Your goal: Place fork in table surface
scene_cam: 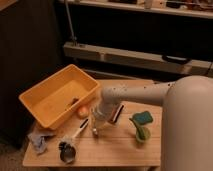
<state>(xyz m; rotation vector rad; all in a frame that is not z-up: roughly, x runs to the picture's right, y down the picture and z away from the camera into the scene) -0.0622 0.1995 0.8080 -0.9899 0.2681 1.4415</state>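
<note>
Camera view: noted gripper [94,126] low over table [117,150], with fork [95,132] at 6 o'clock of its tip, against the wood. Cannot tell whether clamped or loose.

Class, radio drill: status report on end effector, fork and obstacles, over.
End effector low over pale wooden table, centre. Thin metal fork apparently at its tip, near tabletop. Black-headed dish brush close beside.

Single camera view, set high and close behind the robot's arm [140,92], facing forward and steeply down onto the wooden table [120,148], pale arm housing filling the right edge, gripper [95,125] at mid-frame low over the tabletop, shelving [130,56] across the far background
</note>
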